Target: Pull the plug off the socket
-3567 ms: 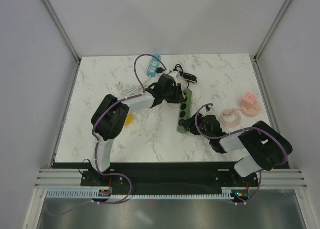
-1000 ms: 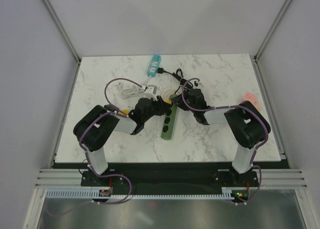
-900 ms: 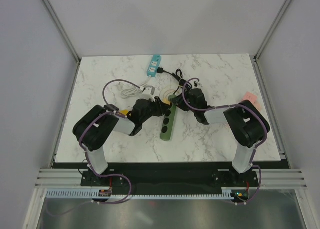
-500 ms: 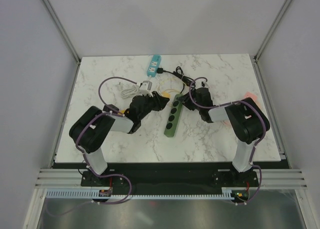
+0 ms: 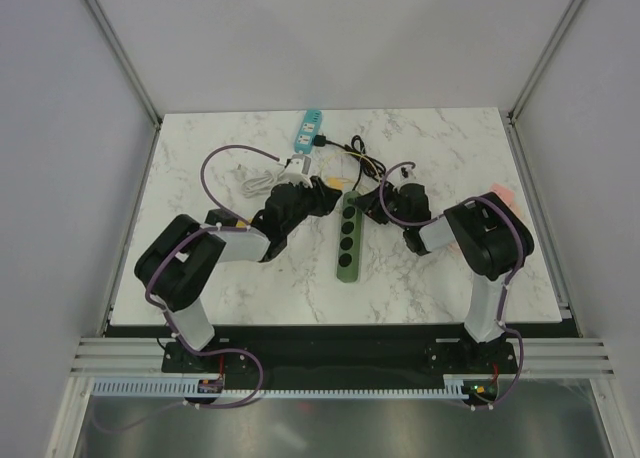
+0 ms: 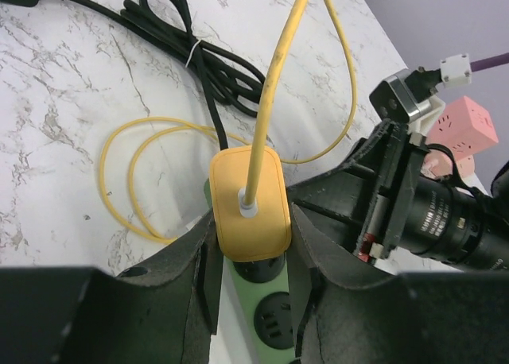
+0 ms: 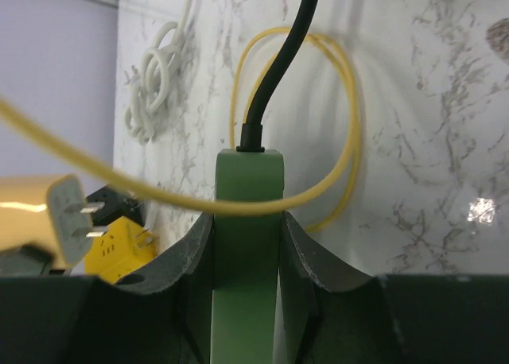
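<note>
My left gripper (image 5: 327,193) is shut on the flat yellow plug (image 6: 248,199), its fingers (image 6: 205,257) pressing on both sides. The plug hovers just above the end socket of the green power strip (image 5: 347,240). In the right wrist view the plug (image 7: 36,213) shows bare prongs, clear of the strip. Its yellow cable (image 7: 159,199) drapes across the strip. My right gripper (image 5: 373,204) is shut on the strip's far end (image 7: 248,181), where the black cord enters.
A blue power strip (image 5: 308,130) lies at the back, with a black cord bundle (image 5: 362,160) beside it. A coiled white cable (image 5: 258,183) lies to the left. A pink cube socket (image 6: 465,129) stands behind my right arm, and a yellow adapter (image 7: 119,238) lies near my left arm.
The left gripper has moved back and away with the yellow plug, which now stands off the strip. The strip has shifted slightly left, still held by the right gripper.
</note>
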### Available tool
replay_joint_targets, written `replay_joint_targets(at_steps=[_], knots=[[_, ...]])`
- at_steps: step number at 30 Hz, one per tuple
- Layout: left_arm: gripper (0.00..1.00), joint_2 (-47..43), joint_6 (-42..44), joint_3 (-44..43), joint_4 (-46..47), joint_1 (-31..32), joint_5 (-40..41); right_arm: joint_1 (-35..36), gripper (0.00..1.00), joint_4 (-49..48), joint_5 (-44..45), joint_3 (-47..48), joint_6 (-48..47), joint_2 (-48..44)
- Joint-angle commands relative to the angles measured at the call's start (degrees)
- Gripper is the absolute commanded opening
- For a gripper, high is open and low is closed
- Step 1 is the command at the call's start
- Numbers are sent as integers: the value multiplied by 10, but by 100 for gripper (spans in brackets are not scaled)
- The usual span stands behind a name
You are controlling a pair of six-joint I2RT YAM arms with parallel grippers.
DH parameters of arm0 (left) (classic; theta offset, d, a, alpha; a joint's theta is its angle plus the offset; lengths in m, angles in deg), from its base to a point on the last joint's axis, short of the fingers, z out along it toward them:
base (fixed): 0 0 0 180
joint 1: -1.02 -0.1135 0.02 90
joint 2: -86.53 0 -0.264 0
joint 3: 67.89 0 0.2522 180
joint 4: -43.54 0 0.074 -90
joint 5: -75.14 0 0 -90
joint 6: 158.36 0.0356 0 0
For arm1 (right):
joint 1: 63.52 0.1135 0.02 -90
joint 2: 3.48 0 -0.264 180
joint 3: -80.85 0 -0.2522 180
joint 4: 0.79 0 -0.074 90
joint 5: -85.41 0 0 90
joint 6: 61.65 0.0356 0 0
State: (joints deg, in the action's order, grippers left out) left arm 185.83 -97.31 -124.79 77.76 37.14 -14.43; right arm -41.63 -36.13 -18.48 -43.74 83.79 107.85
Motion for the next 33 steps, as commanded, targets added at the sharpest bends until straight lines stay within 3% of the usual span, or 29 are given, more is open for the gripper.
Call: replay_joint_targets(at_steps=[1,8,12,15,22,29,33], knots=[[2,6,25,-28,-12,0,15,-11,0,-139,-83,-31,-31,4],[2,-8,43,-27,-34,0,36,-25,0,-187,-99,-56,-10,-2],[2,-10,44,-27,-37,0,33,-26,51,-145,-82,-54,-22,-17],[2,-7,44,-31,-38,0,27,-25,66,-119,-80,-48,-27,-21],[2,-4,47,-37,-40,1,19,-21,72,-106,-82,-88,-43,-80],[2,2,46,-45,-40,1,6,-19,73,79,32,-100,-137,-216],[2,1,44,-48,-40,2,1,-19,73,159,69,-48,-181,-208]])
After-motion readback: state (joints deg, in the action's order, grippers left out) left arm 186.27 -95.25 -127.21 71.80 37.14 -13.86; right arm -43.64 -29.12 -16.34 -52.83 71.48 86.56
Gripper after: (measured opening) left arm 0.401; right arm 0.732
